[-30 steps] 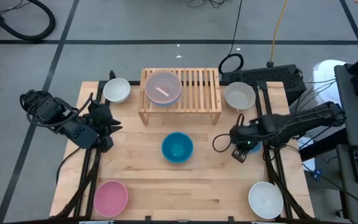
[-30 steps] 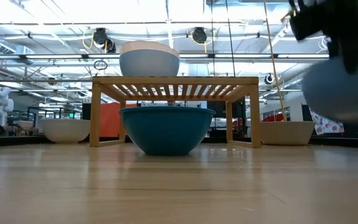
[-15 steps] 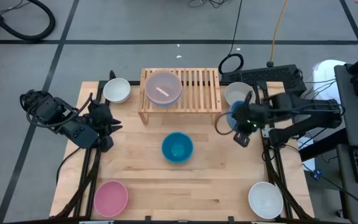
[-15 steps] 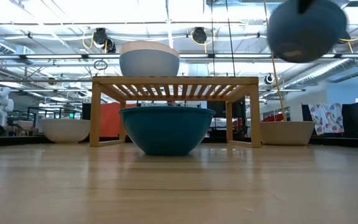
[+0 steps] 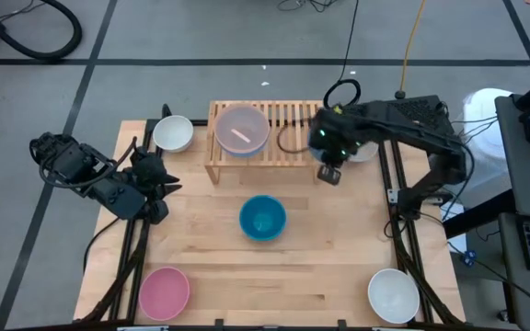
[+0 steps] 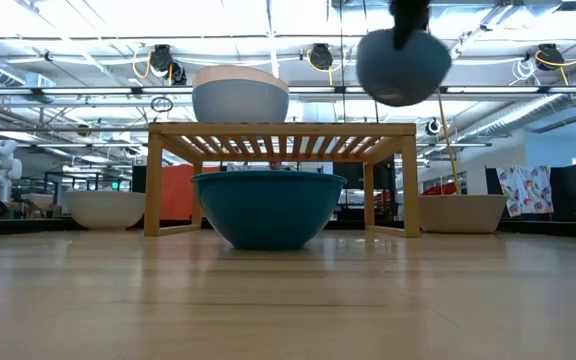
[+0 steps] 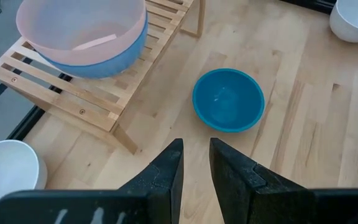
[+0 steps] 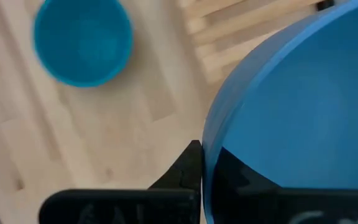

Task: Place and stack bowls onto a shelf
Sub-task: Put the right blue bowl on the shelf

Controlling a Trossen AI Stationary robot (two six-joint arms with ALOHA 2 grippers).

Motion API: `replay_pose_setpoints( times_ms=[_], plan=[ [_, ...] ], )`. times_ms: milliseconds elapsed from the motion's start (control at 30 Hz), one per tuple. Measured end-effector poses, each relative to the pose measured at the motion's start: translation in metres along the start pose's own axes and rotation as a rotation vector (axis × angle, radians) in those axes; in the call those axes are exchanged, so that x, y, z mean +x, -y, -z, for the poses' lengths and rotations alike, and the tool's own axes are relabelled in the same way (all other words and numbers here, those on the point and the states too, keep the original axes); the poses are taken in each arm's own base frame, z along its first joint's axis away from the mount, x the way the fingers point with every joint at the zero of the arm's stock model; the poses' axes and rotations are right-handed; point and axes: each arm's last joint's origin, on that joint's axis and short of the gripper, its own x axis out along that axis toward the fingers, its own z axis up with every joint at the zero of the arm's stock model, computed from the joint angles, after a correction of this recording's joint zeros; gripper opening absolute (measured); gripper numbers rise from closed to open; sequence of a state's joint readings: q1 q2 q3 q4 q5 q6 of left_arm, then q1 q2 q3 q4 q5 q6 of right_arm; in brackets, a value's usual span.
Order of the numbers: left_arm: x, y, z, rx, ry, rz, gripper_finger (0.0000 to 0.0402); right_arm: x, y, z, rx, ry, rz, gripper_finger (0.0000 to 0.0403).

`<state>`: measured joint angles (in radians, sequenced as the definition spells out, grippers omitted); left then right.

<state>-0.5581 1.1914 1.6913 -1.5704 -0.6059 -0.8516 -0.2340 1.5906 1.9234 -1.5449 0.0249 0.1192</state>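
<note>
Blue bowl is being gripped by its rim in the right gripper, above the shelf's free end, beside the stacked bowls. Left gripper is being held idle, jaws slightly parted, well apart.

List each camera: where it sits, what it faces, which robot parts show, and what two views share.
High: overhead, facing down on the table, both arms, shelf.
Low: tabletop level, facing the shelf; a carried blue bowl hangs overhead.
Left wrist: sees its fingers, teal bowl.
Right wrist: sees the gripped blue bowl's rim.
Both wrist views share the teal bowl.
</note>
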Motion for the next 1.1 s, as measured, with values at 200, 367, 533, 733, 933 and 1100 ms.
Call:
replay_pose_setpoints(
  times_ms=[200,367,533,733,933,1100],
  plan=[
    [0.0,0.0,0.0,0.001,0.0,0.0,0.0083,0.021,0.028,-0.024,-0.023,-0.043,0.03,0.0],
    [0.0,0.0,0.0,0.008,-0.001,0.001,0.0083,0.044,0.043,-0.041,-0.072,-0.051,0.037,0.0],
    [0.0,0.0,0.0,0.009,-0.001,0.0,0.0083,0.057,0.047,-0.052,-0.107,-0.037,-0.004,0.0],
    [0.0,0.0,0.0,0.009,-0.001,0.001,0.0083,0.064,0.044,-0.056,-0.146,-0.045,-0.033,0.0001],
    [0.0,0.0,0.0,0.01,-0.001,0.001,0.0083,0.065,0.038,-0.057,-0.246,-0.032,-0.071,0.0001],
    [0.0,0.0,0.0,0.009,-0.001,0.001,0.0083,0.065,0.039,-0.058,-0.261,-0.022,-0.069,0.0001]
  ],
)
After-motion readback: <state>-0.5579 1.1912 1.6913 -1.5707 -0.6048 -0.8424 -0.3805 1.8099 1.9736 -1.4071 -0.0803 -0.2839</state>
